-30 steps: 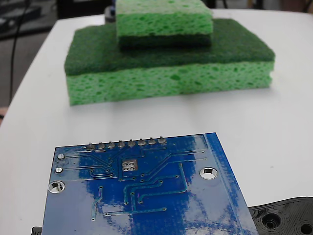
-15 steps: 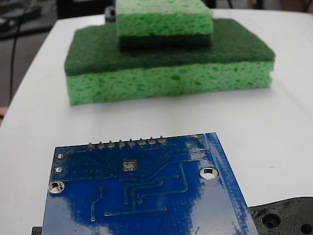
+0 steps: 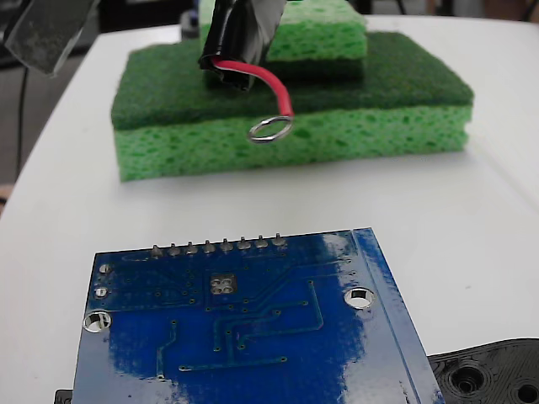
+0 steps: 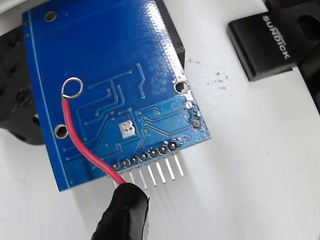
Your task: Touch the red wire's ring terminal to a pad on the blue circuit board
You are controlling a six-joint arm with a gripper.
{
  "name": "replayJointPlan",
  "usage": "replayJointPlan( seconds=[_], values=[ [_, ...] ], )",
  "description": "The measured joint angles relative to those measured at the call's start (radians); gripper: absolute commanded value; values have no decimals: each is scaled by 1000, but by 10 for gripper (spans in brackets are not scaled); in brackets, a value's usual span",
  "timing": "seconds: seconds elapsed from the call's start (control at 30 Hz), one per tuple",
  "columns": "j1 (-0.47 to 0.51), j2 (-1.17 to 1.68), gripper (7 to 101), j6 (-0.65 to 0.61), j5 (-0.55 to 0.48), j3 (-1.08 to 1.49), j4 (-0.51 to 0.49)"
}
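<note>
The blue circuit board [image 3: 253, 337] lies flat at the front of the white table, its row of solder points [image 3: 217, 247] along the far edge. A black-taped gripper tip [image 3: 238, 42] reaches in from the top, and the red wire [image 3: 268, 84] curves out of the tape. Its ring terminal [image 3: 269, 129] hangs in the air in front of the sponges, clear of the board. From the wrist, the ring terminal [image 4: 71, 88] appears over the blue circuit board [image 4: 115, 60], left of centre. The red wire [image 4: 82, 145] crosses the board's edge. One jaw shows at the top left, clear of the tape.
Two green sponges [image 3: 337, 135] are stacked at the back, the smaller one [image 3: 320, 34] on top. A black plastic plate with holes [image 3: 488, 374] lies beside the board. A black block with lettering [image 4: 265, 45] lies near it. A grey blurred part [image 3: 46, 34] hangs at the top left.
The taped gripper tip with the red wire and ring has come down into the fixed view from the top. The board and sponges have not moved.
</note>
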Motion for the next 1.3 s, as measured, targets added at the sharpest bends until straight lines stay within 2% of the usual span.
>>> replayJointPlan(
  seconds=[0.47, 1.3],
  values=[
    [-3, -60, 1003, 34, 34, -5, 8],
    [17, -104, 1003, 41, 34, -29, 28]
  ],
)
